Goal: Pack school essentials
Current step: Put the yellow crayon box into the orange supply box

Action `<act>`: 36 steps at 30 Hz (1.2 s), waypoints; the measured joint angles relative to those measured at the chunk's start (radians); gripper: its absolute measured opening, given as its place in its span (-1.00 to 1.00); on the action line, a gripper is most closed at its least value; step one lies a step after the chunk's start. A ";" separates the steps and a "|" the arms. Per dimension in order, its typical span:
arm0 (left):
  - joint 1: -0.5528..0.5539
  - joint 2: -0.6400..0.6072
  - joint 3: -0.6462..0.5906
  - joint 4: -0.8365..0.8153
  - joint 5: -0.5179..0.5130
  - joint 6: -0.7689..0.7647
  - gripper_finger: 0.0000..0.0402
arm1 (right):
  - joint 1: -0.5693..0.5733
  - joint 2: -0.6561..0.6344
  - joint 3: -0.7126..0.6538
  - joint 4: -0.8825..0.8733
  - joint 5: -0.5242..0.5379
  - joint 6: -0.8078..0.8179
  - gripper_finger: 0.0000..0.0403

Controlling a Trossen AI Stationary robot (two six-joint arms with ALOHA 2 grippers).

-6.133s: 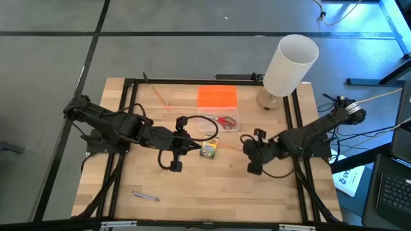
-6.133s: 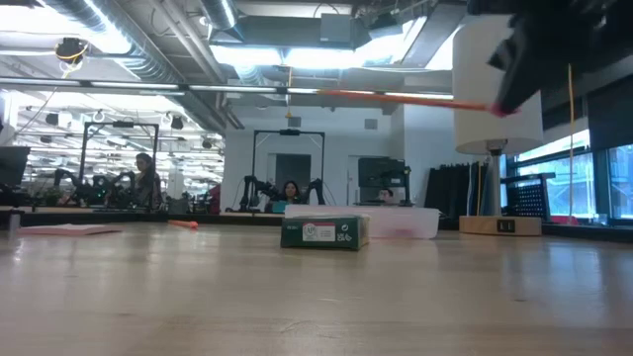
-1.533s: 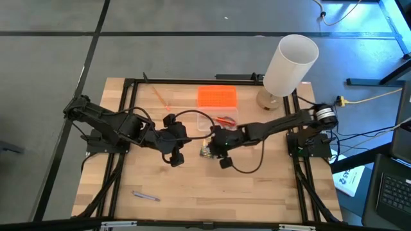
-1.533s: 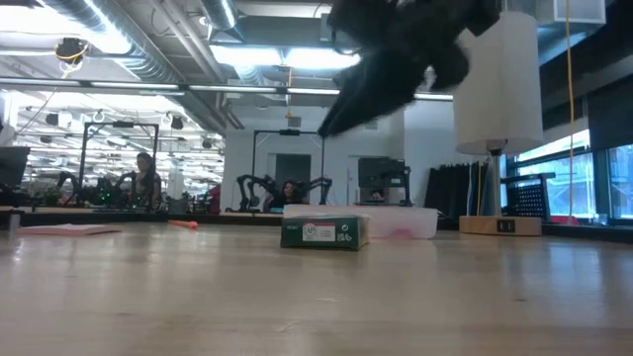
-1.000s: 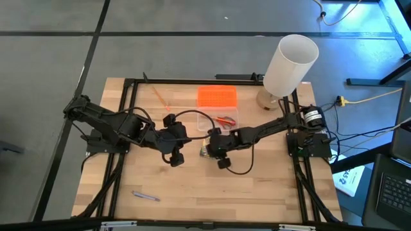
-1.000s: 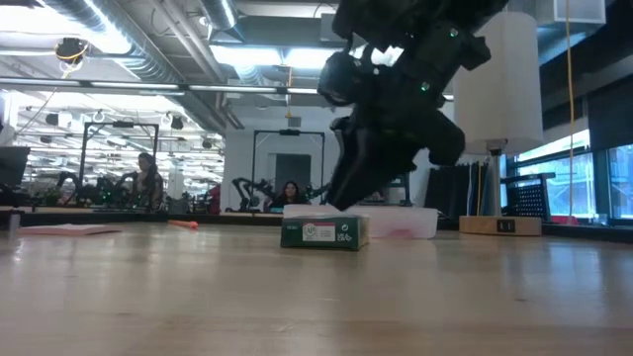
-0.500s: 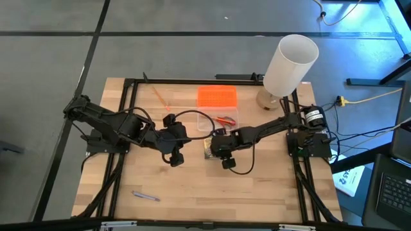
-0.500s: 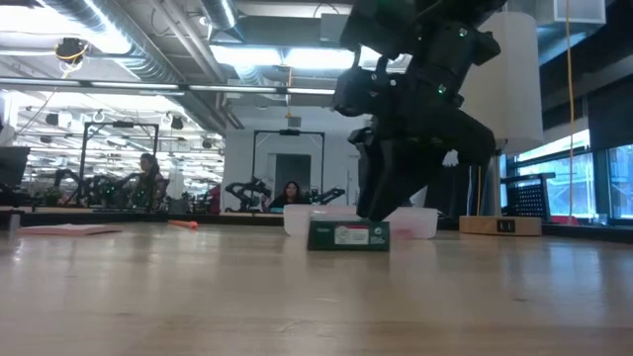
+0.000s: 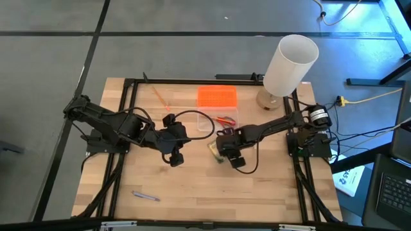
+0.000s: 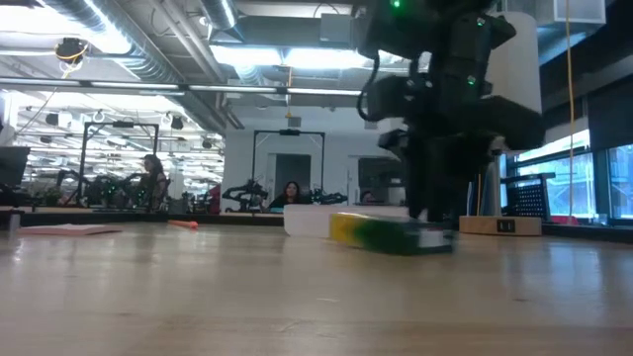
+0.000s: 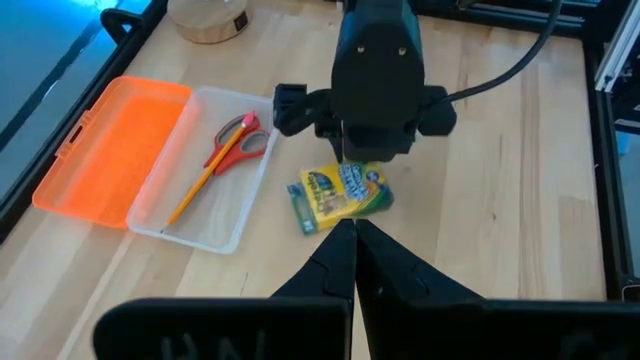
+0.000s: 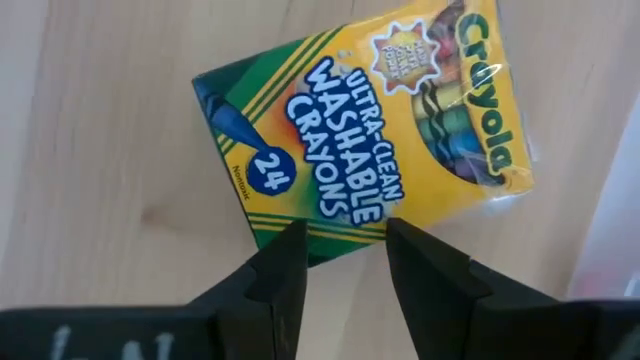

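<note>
right claw [image 12: 338, 262] pointing down, parted over flat crayon box [image 12: 365, 135] (left claw [image 11: 354, 250] clenched).

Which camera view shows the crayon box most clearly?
The right wrist view: the crayon box fills it, label readable, just beyond the right gripper. The left wrist view shows it whole but farther off; the high view shows only a corner beside the arm; the low view shows its side, blurred.

The high view looks straight down on the whole table [image 9: 192, 186]. The low view looks level across it. Each wrist view looks down, the right very near the crayon box [image 12: 365, 130], which all four share.
</note>
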 joint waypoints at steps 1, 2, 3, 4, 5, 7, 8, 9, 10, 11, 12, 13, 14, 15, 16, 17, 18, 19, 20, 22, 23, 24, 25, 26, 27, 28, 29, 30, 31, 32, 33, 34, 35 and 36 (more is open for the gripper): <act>0.000 0.000 0.000 0.000 0.000 0.000 -1.00 | 0.000 -0.001 0.000 -0.018 0.000 0.000 -0.30; 0.000 0.000 0.000 -0.001 0.000 0.000 -1.00 | 0.000 -0.001 0.000 -0.032 0.001 0.000 -0.30; 0.000 0.000 0.000 0.000 0.000 0.000 -1.00 | 0.000 -0.001 0.000 -0.045 0.001 0.000 -0.30; 0.000 0.000 0.000 0.000 0.000 0.000 -1.00 | 0.000 -0.002 0.001 -0.057 0.001 0.000 -0.30; 0.000 0.000 0.000 0.000 0.000 0.000 -1.00 | 0.000 -0.002 0.005 -0.071 0.001 0.000 -0.30; 0.000 0.000 0.000 0.000 0.000 0.000 -1.00 | 0.000 -0.001 0.020 -0.098 0.001 0.000 -0.30; 0.000 0.000 0.000 0.000 0.000 0.000 -1.00 | 0.000 -0.001 0.029 -0.110 0.001 0.000 -0.30; 0.000 0.000 0.000 0.000 0.000 0.000 -1.00 | 0.000 0.000 0.043 -0.121 0.000 -0.001 -0.30; 0.000 0.000 0.000 -0.001 0.000 0.000 -1.00 | 0.000 0.000 0.060 -0.134 0.000 -0.001 -0.30; 0.000 0.000 0.000 0.000 0.000 0.000 -1.00 | 0.000 0.000 0.077 -0.148 0.000 0.000 -0.30; 0.000 0.000 0.000 0.000 0.000 0.000 -1.00 | 0.000 0.000 0.095 -0.164 0.000 0.003 -0.30; 0.000 0.000 0.000 -0.001 0.000 0.000 -1.00 | 0.000 0.000 0.110 -0.180 0.000 0.011 -0.30; 0.000 0.000 0.000 -0.001 0.000 0.000 -1.00 | 0.000 0.000 0.126 -0.198 0.000 0.028 -0.30; 0.000 0.000 0.000 0.000 0.000 0.000 -1.00 | 0.000 0.000 0.146 -0.215 0.000 0.043 -0.30; 0.000 0.000 0.000 0.000 0.000 0.000 -1.00 | 0.000 0.000 0.167 -0.230 -0.001 0.061 -0.30; 0.000 0.000 0.000 0.000 0.000 0.000 -1.00 | 0.000 0.000 0.190 -0.248 -0.002 0.082 -0.30; 0.000 0.000 0.000 -0.001 0.000 0.000 -1.00 | 0.000 0.000 0.211 -0.271 -0.002 0.099 -0.30; 0.000 0.000 0.000 0.000 0.000 0.001 -1.00 | 0.000 0.000 0.231 -0.294 -0.002 0.112 -0.30; 0.000 0.000 0.000 0.000 0.000 0.002 -1.00 | 0.000 0.000 0.250 -0.310 -0.002 0.129 -0.30; 0.000 0.000 0.000 -0.001 0.000 0.017 -1.00 | 0.000 0.000 0.288 -0.344 -0.002 0.158 -0.30; 0.000 0.000 0.000 -0.001 0.000 0.028 -1.00 | 0.000 -0.001 0.305 -0.367 -0.003 0.170 -0.30; 0.000 0.000 0.000 -0.001 0.000 0.038 -1.00 | 0.002 -0.002 0.319 -0.390 -0.011 0.189 -0.30; 0.000 0.000 0.000 -0.002 0.000 0.048 -1.00 | 0.003 -0.007 0.328 -0.411 -0.024 0.200 -0.30; 0.000 0.000 0.000 -0.002 0.000 0.053 -1.00 | 0.007 -0.018 0.331 -0.432 -0.027 0.220 -0.30; 0.000 0.000 0.000 -0.004 0.000 0.053 -1.00 | 0.012 -0.033 0.331 -0.448 -0.026 0.247 -0.30; 0.000 0.000 0.000 -0.005 0.000 0.053 -1.00 | 0.019 -0.056 0.326 -0.451 -0.025 0.278 -0.30; 0.000 0.000 0.000 -0.010 0.000 0.054 -1.00 | 0.027 -0.081 0.318 -0.454 -0.025 0.311 -0.30; 0.000 0.000 0.000 -0.021 0.000 0.054 -1.00 | 0.035 -0.108 0.308 -0.460 -0.026 0.343 -0.30; 0.000 0.000 0.000 -0.035 0.000 0.054 -1.00 | 0.046 -0.139 0.296 -0.465 -0.020 0.377 -0.30; 0.000 0.000 0.000 -0.047 0.000 0.054 -1.00 | 0.055 -0.164 0.289 -0.468 -0.006 0.414 -0.30; 0.000 0.000 0.000 -0.054 0.000 0.054 -1.00 | 0.065 -0.192 0.282 -0.460 0.020 0.466 -0.30; 0.001 0.000 0.000 -0.057 -0.001 0.054 -1.00 | 0.076 -0.217 0.277 -0.458 0.046 0.529 -0.30; 0.005 0.000 0.000 -0.055 -0.005 0.055 -1.00 | 0.084 -0.240 0.274 -0.454 0.074 0.590 -0.30; 0.008 0.000 0.000 -0.052 -0.006 0.056 -1.00 | 0.094 -0.258 0.273 -0.450 0.101 0.642 -0.30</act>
